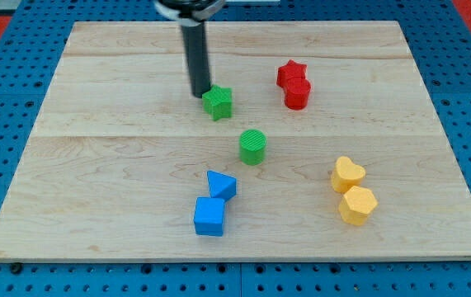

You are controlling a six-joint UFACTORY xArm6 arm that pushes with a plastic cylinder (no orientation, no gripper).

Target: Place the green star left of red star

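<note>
My tip (200, 95) stood in the upper middle of the frame, touching the green star (218, 103) on its left side; being a bare rod, it had no jaws to open or close. The green star lay left of the red star (290, 73), well apart from it. A red cylinder (298, 94) touched the red star from below. A green cylinder (253, 147) sat below the green star on the wooden board (95, 165).
</note>
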